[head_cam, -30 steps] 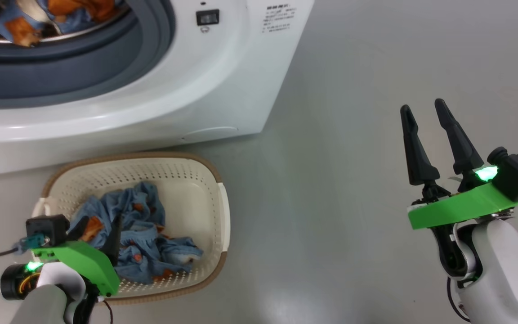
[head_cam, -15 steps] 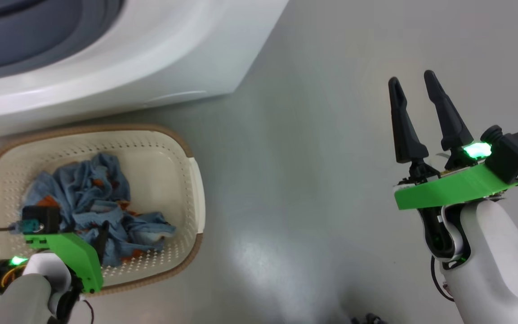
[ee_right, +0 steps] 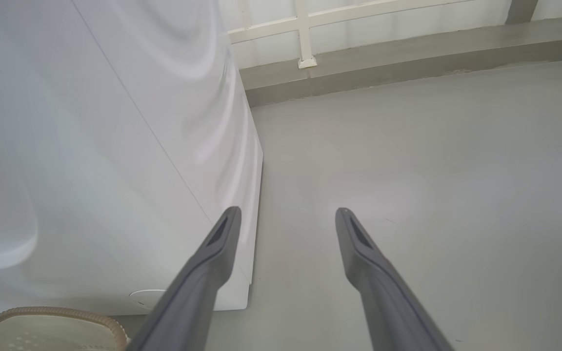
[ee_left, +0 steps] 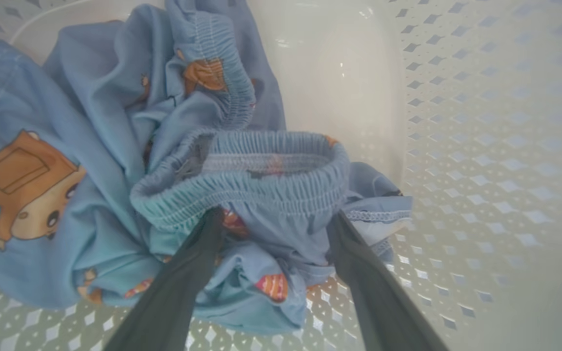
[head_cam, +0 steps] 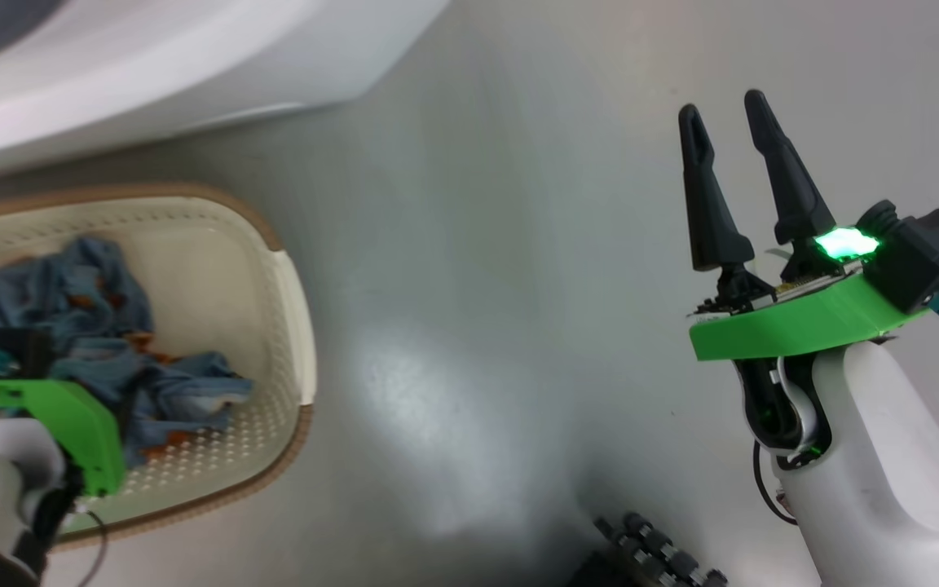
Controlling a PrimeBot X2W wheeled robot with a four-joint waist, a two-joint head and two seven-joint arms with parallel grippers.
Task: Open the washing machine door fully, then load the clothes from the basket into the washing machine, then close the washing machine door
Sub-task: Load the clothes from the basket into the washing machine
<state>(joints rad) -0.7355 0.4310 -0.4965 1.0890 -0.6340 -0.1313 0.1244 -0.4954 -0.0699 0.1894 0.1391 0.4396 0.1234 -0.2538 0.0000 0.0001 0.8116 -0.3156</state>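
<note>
The cream basket (head_cam: 294,326) stands on the floor in front of the white washing machine (head_cam: 152,57). In it lie the clothes (head_cam: 103,326), crumpled light-blue fabric with orange bears. My left gripper (ee_left: 273,217) is open and down in the basket. Its two fingers straddle an elastic waistband of the clothes (ee_left: 242,175), with the tips still above the fabric. Its green mount (head_cam: 54,424) hides the fingers in the head view. My right gripper (head_cam: 722,122) hovers open over bare floor, right of the machine's corner (ee_right: 251,195). The washing machine door is out of view.
Grey floor (head_cam: 478,285) stretches between the basket and my right arm. A dark ridged part (head_cam: 649,554) sits at the bottom edge of the head view. A low ledge with a white railing (ee_right: 305,34) runs behind the machine.
The head camera has swung right, so the machine and basket have slid left in its picture. My left gripper has come down toward the clothes. Both grippers stay open.
</note>
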